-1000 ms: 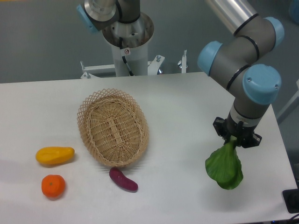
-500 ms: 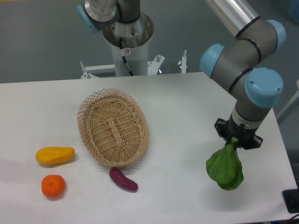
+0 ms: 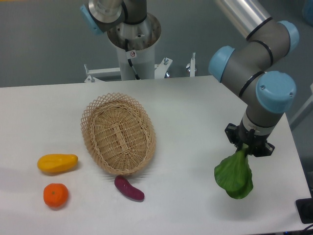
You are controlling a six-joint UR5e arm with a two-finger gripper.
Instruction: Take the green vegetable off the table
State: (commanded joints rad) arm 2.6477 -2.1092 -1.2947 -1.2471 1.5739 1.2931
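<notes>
The green vegetable (image 3: 234, 176) is a toy bok choy with broad dark green leaves. It hangs leaves-down at the right of the white table (image 3: 195, 112). My gripper (image 3: 246, 146) is shut on its stem end, which is hidden between the fingers. The leaf tips are close to the tabletop; I cannot tell whether they touch it.
A woven oval basket (image 3: 118, 133) sits at centre left. A small purple eggplant piece (image 3: 129, 188) lies just in front of it. A yellow fruit (image 3: 57, 162) and an orange (image 3: 55, 195) lie at the front left. The table's right edge is close beside the gripper.
The bok choy leaves swung a little; otherwise nothing has moved.
</notes>
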